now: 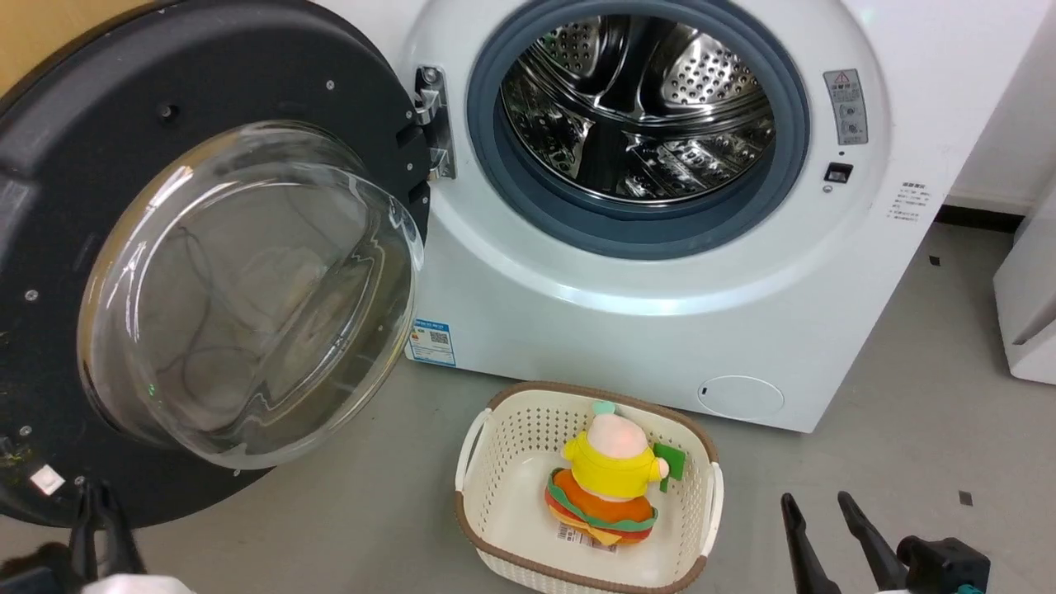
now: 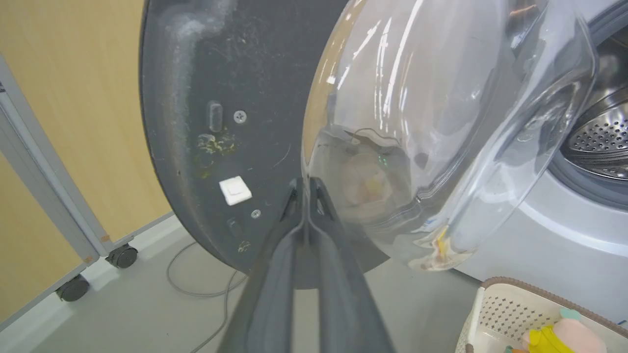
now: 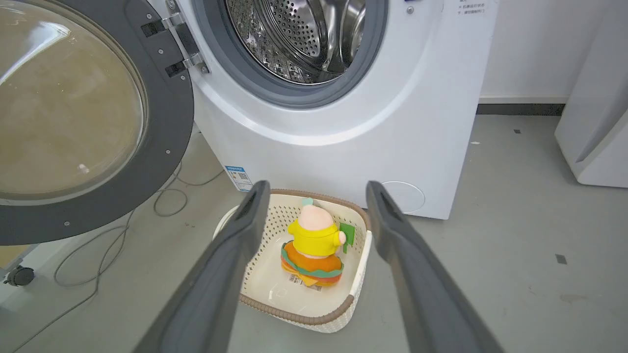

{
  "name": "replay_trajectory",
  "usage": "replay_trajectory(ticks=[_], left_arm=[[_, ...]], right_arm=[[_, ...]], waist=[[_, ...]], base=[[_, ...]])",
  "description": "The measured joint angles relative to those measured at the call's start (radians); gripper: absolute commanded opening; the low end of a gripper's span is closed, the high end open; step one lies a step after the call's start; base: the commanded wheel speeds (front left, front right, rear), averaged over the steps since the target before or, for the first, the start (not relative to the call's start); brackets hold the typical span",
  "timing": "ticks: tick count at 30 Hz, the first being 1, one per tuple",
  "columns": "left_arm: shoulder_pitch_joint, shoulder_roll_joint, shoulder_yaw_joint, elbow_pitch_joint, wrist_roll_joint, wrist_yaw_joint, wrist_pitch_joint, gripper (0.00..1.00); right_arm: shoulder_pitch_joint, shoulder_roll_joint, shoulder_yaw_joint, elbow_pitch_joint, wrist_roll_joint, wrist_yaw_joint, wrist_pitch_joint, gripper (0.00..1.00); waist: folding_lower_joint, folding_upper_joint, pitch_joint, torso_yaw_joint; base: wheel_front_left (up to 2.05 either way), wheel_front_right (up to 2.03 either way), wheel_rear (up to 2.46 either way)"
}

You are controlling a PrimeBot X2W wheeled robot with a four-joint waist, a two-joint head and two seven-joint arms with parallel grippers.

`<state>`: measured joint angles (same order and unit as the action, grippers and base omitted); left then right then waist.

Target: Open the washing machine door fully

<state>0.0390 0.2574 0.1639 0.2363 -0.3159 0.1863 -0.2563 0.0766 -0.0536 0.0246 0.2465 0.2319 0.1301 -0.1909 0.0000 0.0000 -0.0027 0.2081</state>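
While 1 door point(image 1: 214, 272) stands open, 1 basket point(image 1: 528, 433) sits.

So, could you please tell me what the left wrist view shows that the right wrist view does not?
Left wrist view: the shut left gripper pointing at the washing machine door, near a white square sticker. Right wrist view: the open right gripper, the round filter cap and the door hinge. Shared: the door, steel drum, basket and plush toy.

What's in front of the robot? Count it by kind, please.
White box-shaped front-loading washing machine: 1
Round glossy black door with glass window: 1
Cream perforated plastic basket: 1
Yellow-and-orange plush toy: 1
White appliance at far right: 1
Total: 5
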Motion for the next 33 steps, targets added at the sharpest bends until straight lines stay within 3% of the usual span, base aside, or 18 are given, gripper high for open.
replay_trajectory(ticks=[9,18,25,33], left_arm=[[0.134,-0.065,-0.070,-0.120,0.048,0.017,0.000,1.00],[0.198,-0.126,-0.178,-0.197,0.077,0.021,0.036,1.00],[0.172,-0.126,-0.295,-0.191,0.133,-0.030,0.051,1.00],[0.077,-0.107,-0.349,-0.164,0.165,-0.068,0.054,1.00]], right_arm=[[0.001,0.000,0.016,0.005,0.000,0.000,-0.005,1.00],[0.002,0.000,0.024,-0.006,-0.004,0.000,-0.009,1.00],[0.014,0.000,0.003,-0.038,-0.032,0.000,-0.007,1.00],[0.019,0.000,-0.012,-0.071,-0.049,0.000,0.013,1.00]], waist=[[0.0000,0.0000,-0.024,-0.005],[0.0000,0.0000,-0.042,-0.054],[0.0000,0.0000,-0.061,-0.134],[0.0000,0.0000,-0.065,-0.204]], base=[[0.00,0.00,0.00],[0.00,0.00,0.00],[0.00,0.00,0.00],[0.00,0.00,0.00]])
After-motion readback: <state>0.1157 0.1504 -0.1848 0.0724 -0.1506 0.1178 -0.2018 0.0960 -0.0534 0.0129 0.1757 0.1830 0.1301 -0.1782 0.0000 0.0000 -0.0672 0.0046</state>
